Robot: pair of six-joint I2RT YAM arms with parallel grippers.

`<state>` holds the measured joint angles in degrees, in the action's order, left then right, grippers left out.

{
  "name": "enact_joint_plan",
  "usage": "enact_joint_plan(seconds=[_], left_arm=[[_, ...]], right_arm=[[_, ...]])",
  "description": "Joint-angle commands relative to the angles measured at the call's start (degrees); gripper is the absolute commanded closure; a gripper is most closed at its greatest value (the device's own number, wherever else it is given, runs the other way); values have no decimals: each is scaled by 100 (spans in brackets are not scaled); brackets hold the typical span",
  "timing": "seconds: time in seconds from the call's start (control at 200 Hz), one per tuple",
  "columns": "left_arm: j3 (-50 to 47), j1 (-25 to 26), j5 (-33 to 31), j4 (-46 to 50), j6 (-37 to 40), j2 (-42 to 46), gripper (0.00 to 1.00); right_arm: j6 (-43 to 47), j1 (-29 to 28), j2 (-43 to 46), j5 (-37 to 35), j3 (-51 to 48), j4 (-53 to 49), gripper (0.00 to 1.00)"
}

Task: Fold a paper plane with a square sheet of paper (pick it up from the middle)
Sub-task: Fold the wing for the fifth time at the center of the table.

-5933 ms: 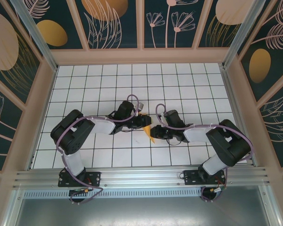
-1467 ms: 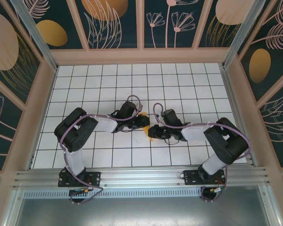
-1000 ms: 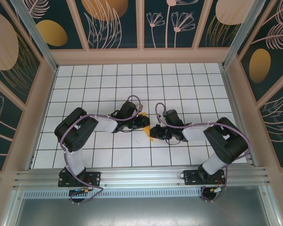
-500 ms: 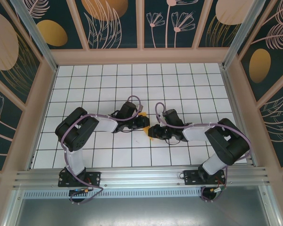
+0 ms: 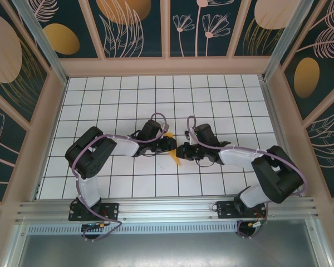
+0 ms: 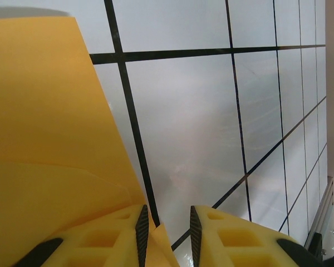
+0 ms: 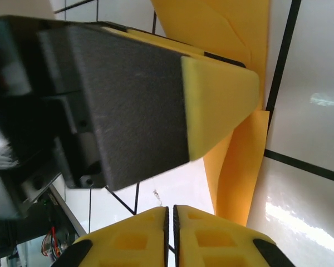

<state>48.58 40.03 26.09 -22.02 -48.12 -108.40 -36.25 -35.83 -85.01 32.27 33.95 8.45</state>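
Observation:
The square sheet of paper [image 5: 177,160] is a small creased orange shape on the white grid, mostly covered by both grippers, so its full outline is hidden. In the left wrist view the paper [image 6: 44,139] fills the left side. My left gripper [image 6: 166,214] stands a little open, and a folded corner rises between its pads against the left one. From above, the left gripper [image 5: 171,146] rests on the paper's far part. My right gripper [image 7: 170,210] is shut with nothing between its pads, and a narrow paper flap [image 7: 239,167] lies just beside it. The right gripper [image 5: 182,151] sits close beside the left.
The left gripper's finger [image 7: 217,105] lies across the paper right in front of the right gripper. The white grid floor [image 5: 222,105] has free room on every side. Pink frame walls [image 5: 167,67] enclose it, with the aluminium rail [image 5: 167,208] at the near edge.
The right arm's wrist has swung farther back and to the right, while its gripper stays at the paper. The left arm has held still.

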Motion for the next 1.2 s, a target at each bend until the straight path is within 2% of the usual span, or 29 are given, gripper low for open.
enact_joint_plan(seconds=[0.0,0.315,0.525,1.196], left_arm=[[103,-32,49,226,127,-88,71],[98,-38,82,205,118,-85,71],[99,-33,72,248,144,-136,71],[182,-32,-17,428,212,-182,71]], right_arm=[[-9,72,-405,515,210,249,89],[-72,208,-911,966,12,585,88],[20,279,-1129,874,-254,544,88],[160,196,-644,836,-849,131,85]])
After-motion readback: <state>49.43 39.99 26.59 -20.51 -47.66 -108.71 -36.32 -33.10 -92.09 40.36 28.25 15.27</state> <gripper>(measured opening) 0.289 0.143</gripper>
